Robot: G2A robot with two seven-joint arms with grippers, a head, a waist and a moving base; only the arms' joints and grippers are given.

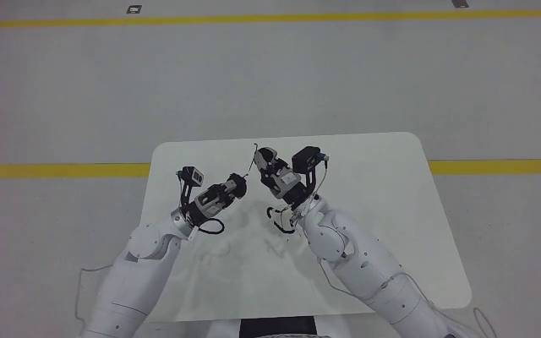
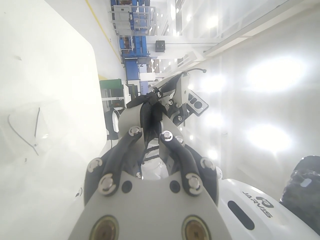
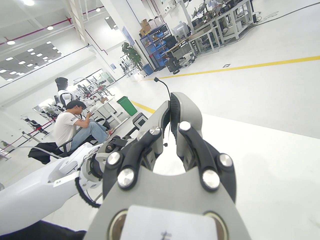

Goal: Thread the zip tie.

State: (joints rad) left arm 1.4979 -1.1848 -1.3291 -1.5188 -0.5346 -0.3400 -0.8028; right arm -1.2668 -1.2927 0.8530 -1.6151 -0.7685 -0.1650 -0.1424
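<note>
Item: thin black plastic zip tie (image 3: 165,85), pinched in your right gripper (image 3: 171,106), head free beyond its tips. Left gripper (image 1: 240,183) closed just beside it, contents unclear. No loop visible, so threading remains.

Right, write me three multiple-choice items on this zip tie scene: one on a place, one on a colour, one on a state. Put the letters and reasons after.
1. The head of the thin black plastic zip tie is:
A. in the air past the right gripper
B. flat on the white rounded table
C. hanging off the table's edge

2. The painted floor stripe is:
A. red
B. yellow
C. blue

3. The right gripper is:
A. wide open
B. shut on the strap
C. shut and empty

Answers:
1 A, the head stands clear beyond the fingertips.
2 B, a yellow line crosses the pale floor.
3 B, the pads pinch the strap.
</note>
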